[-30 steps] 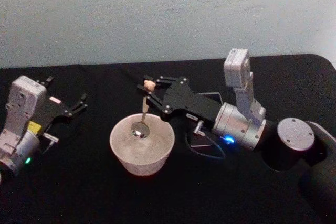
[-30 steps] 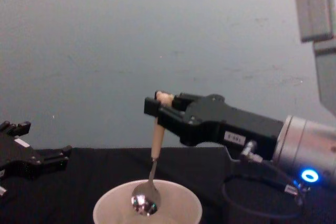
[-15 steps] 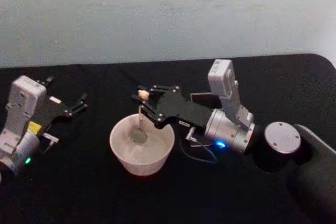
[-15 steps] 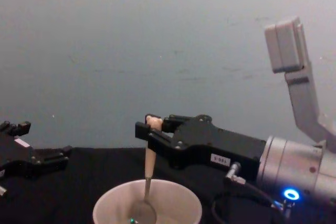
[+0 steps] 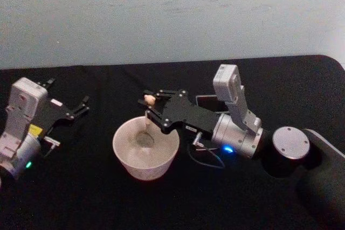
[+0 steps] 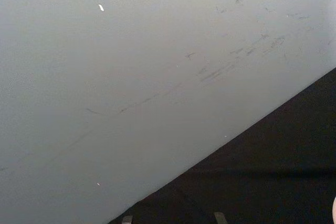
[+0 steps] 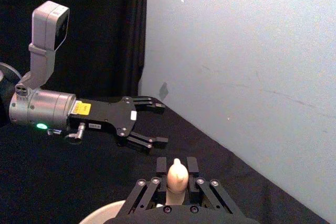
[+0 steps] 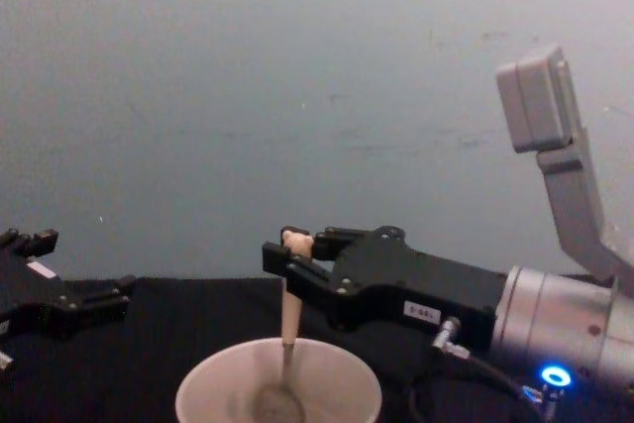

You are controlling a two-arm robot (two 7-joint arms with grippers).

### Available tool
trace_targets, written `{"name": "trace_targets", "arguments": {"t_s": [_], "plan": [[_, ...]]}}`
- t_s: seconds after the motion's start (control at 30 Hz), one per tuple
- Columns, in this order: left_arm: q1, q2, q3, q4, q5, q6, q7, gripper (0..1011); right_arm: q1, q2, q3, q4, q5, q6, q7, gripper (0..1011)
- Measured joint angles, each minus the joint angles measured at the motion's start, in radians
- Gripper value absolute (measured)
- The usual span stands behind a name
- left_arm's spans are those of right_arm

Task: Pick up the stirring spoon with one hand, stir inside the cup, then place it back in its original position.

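Holding the spoon (image 5: pixel 146 121) nearly upright in the cup (image 5: pixel 141 166) with our right gripper (image 5: pixel 151 101).
Our right fingers are clamped on the cream handle just below the bear head, and the spoon's metal bowl sits low inside the cup, near its middle. The dark holder (image 5: pixel 207 101) stands on the black table (image 5: pixel 97 197) just behind our right arm. Our left gripper (image 5: pixel 67 94) rests well apart at the left, its fingers spread wide and holding nothing.
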Motion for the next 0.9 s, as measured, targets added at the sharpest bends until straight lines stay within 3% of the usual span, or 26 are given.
{"name": "trace_targets", "arguments": {"t_s": [0.43,0.9], "plan": [[0.000,0.000,0.000,0.000,0.000,0.000,0.000,1001,-0.066,0.061,0.031,-0.103,0.022,0.019,0.004,214],[0.000,0.000,0.000,0.000,0.000,0.000,0.000,1001,-0.125,0.108,0.023,-0.209,0.055,0.042,0.030,215]]}}
